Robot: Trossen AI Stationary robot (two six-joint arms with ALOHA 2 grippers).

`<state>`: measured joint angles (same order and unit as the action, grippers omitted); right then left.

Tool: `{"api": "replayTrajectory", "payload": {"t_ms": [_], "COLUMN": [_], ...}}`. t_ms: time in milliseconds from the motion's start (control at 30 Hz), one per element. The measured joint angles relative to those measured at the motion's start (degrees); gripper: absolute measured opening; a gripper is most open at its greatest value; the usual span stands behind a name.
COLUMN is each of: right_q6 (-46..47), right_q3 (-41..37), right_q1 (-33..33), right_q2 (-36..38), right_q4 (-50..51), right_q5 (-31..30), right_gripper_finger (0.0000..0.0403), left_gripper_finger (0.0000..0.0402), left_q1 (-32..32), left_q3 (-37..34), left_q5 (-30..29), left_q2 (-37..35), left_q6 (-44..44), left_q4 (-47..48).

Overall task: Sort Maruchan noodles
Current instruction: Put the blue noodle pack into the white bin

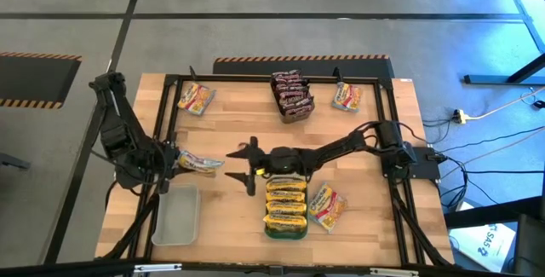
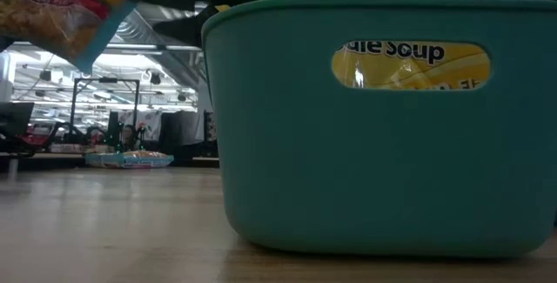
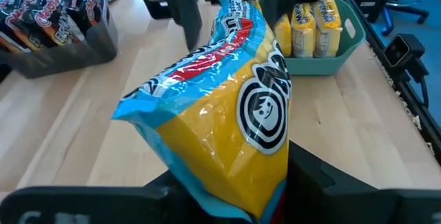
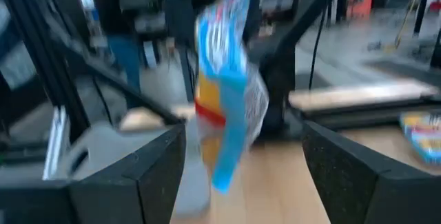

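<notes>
My left gripper (image 1: 174, 161) is shut on a yellow noodle packet with blue edges (image 1: 203, 164) (image 3: 220, 107) above the table's left middle. In the low view that packet (image 2: 61, 4) shows at the upper left. My right gripper (image 1: 249, 166) (image 4: 241, 176) is open, reaches in from the right and faces the packet's free end (image 4: 227, 79), one finger to each side, apart from it. Several yellow packets (image 1: 286, 204) lie stacked in the teal tray (image 1: 271, 231) (image 2: 365, 161). Dark packets (image 1: 289, 89) fill the grey tray (image 1: 294, 115). My left gripper pinches the yellow packet by its near end (image 3: 227, 189) between its two fingers, slanting down from the table's left side. The packet is lifted clear of the table and sticks out past the fingers toward the right gripper, slightly crumpled.
A translucent white tray (image 1: 176, 215) lies near the left front edge. Loose packets lie at the far left (image 1: 195, 98), the far right (image 1: 347, 96) and beside the teal tray (image 1: 326, 206). A black frame (image 1: 255, 77) runs round the table.
</notes>
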<state>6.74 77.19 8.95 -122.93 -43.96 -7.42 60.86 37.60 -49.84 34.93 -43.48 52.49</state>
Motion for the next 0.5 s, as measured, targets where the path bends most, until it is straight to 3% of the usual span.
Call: {"api": "replayTrajectory", "payload": {"t_ms": [167, 500], "right_q6": [2.35, 1.18], "right_q3": [-1.72, 4.13], "right_q1": [-0.01, -0.1], "right_q2": [-0.66, -2.89], "right_q4": [-9.53, -7.56], "right_q5": [-0.05, -1.14], "right_gripper_finger": [0.0271, 0.0271], "left_gripper_finger": [0.011, 0.011], "left_q1": [-0.02, -0.02], "left_q3": [-0.04, -0.04], "left_q5": [-1.63, -4.86], "left_q2": [-0.07, -0.07], "left_q6": [0.32, 3.61], "left_q4": [-1.03, -5.23]}}
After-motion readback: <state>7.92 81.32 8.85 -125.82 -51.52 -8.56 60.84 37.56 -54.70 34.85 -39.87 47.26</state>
